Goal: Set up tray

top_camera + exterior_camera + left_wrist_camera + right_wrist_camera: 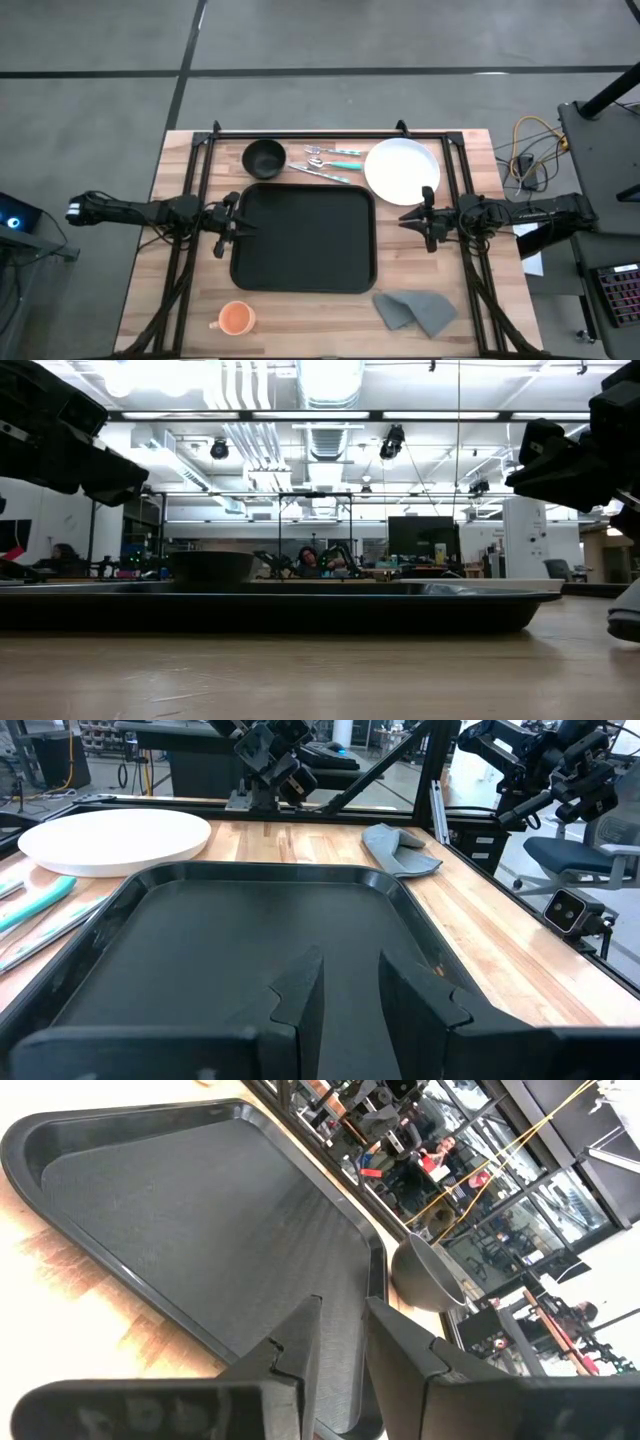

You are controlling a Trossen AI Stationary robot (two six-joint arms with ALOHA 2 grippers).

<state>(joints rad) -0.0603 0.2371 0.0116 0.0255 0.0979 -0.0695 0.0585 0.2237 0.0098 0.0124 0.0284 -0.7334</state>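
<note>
step: tray [303,238] sits mid-table, bare; you haven't loaded anything yet.
L grip [236,226]: at tray's left rim, jaws narrow, empty.
R grip [418,216]: just off right rim, narrow gap, empty.
next: prob plate [402,170] or bowl [264,157], both at far rim; open wider first.
room: cutlery [328,163] tight btwn them; near side freer.

Open-plan lab: exposed ceiling ducts [240,410], strip lights, monitor [415,538], people seated at distant desks.
</note>
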